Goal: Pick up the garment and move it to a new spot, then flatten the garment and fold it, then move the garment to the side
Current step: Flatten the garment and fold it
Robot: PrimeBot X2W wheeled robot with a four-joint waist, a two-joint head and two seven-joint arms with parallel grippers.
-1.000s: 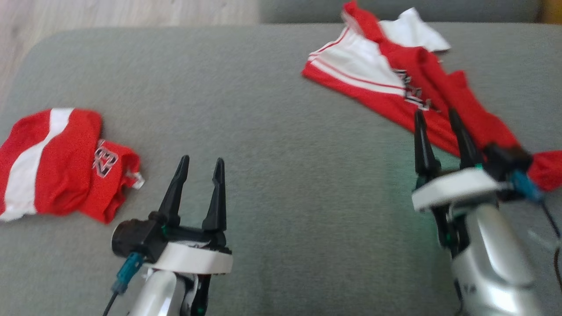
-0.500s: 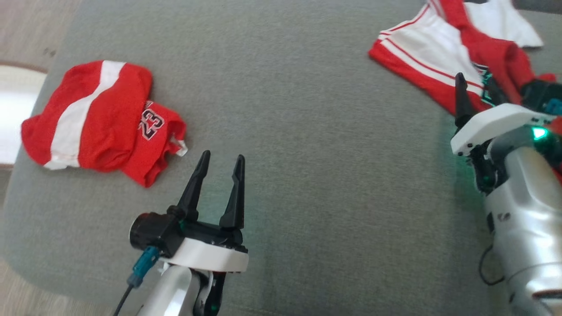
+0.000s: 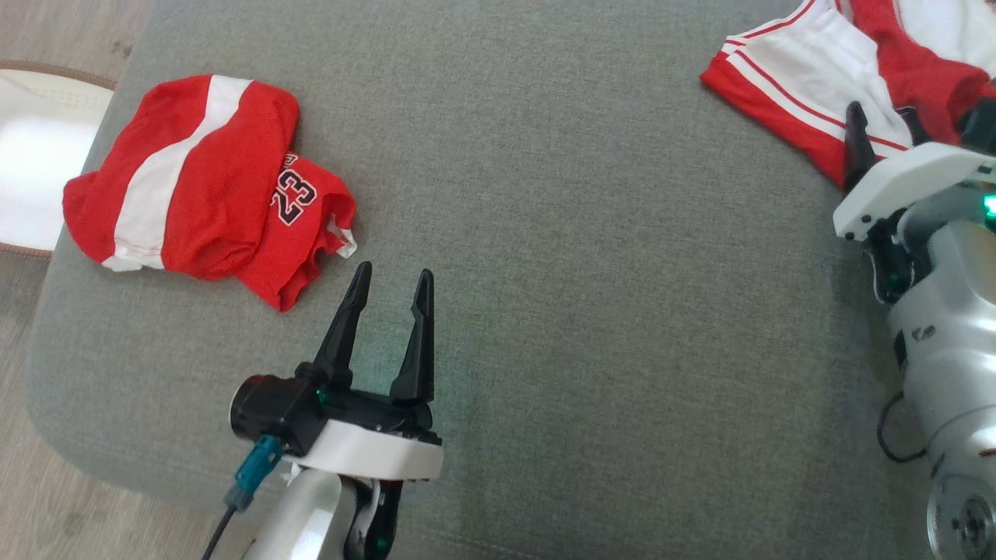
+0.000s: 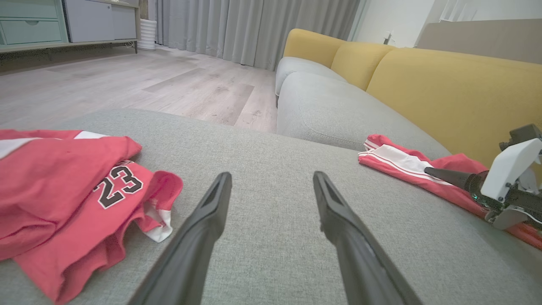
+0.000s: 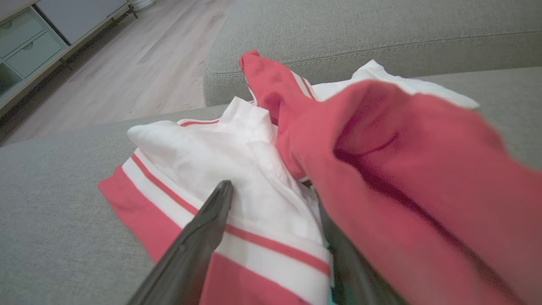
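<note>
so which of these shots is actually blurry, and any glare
Right wrist view: the red fold of the garment nearest the lens is smeared and soft. Head view: crisp, though the pale patch at the left edge is blown out. Left wrist view: sharp, with wide-angle stretch toward the edges.

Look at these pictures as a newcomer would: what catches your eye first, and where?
First, the bright red jersey with the number 23, lying bundled at the left of the grey cushion. Next, the red and white garment crumpled at the far right, with the right gripper open over it. The left gripper hovers open above bare cushion near the jersey.
</note>
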